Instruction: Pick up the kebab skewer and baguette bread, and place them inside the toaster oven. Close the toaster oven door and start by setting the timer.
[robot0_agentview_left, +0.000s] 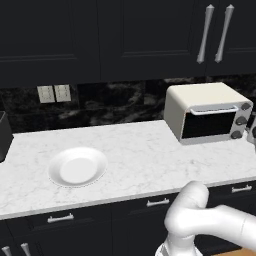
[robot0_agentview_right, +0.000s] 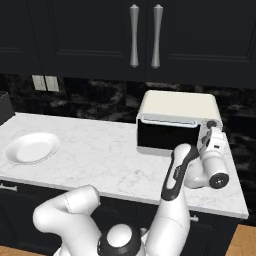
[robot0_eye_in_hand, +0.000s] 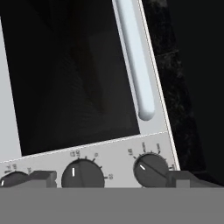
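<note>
Up close, round dark knobs (robot0_eye_in_hand: 83, 175) line one side of the toaster oven door (robot0_eye_in_hand: 74, 74), smooth glass.

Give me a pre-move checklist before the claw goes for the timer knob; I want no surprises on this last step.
1. Toaster oven door shut: ok, glass panel sits flush in both base views.
2. Plate emptied of skewer and bread: ok, nothing lies on it.
3. Food inside the toaster oven: cannot tell, glass is too dark.
4. Claw at the knob panel: ok, hand view shows knobs just ahead of the fingertips.
5. Claw centred on the timer knob: cannot tell which knob is the timer.
6. Claw closed on a knob: not ok, no knob is gripped.
</note>
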